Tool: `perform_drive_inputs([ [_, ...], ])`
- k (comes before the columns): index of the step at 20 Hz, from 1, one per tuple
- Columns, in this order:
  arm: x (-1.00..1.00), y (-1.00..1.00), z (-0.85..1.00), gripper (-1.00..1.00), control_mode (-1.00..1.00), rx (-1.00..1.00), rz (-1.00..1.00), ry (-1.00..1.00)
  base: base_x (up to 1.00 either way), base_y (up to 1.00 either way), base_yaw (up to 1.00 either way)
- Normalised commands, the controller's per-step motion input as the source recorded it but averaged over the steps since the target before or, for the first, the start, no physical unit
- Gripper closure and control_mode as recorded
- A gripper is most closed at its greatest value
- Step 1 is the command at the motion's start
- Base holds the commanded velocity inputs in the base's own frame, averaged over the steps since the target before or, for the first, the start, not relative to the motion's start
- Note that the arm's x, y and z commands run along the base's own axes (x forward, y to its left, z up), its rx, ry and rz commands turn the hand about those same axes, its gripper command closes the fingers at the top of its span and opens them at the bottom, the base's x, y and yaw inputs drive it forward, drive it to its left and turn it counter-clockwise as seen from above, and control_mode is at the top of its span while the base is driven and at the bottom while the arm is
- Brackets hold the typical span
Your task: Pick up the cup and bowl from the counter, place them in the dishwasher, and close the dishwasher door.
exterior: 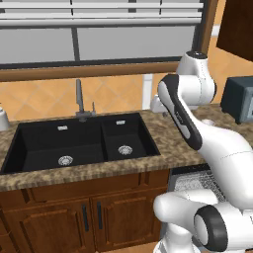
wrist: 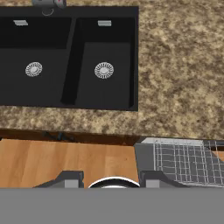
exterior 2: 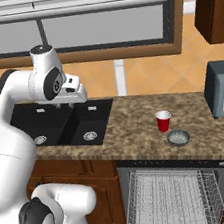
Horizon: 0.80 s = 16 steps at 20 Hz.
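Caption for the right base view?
Red cup and grey bowl sit on the counter above the open dishwasher.

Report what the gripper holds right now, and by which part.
Nothing. In the hand view the gripper hangs over the counter edge with no object between its fingertips. The cup and bowl sit untouched on the counter.

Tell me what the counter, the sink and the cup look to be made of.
Counter: polished granite or similar stone, going by its brown-and-tan speckle. Sink: matte black, perhaps composite or enamel; only the drains look metallic. Cup: red with a pale rim, probably thin disposable plastic, though the render leaves it open.
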Motion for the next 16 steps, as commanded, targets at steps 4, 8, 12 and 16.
perform_drive_inputs([
  [4,-0.08,-0.02,0.0,-1.0,-1.0,0.0,0.0,0.0,0.0,0.0,0.0],
  [8,-0.5,-0.4,-0.1,-1.0,-1.0,0.0,0.0,-0.16,0.0,0.0,0.0],
  [12,-0.47,-0.84,-0.25,-1.0,-1.0,0.0,0.0,-0.2,0.0,0.0,0.0],
  [16,-0.39,-0.99,-0.12,-1.0,-1.0,0.0,-0.02,-0.16,0.0,0.0,0.0],
])
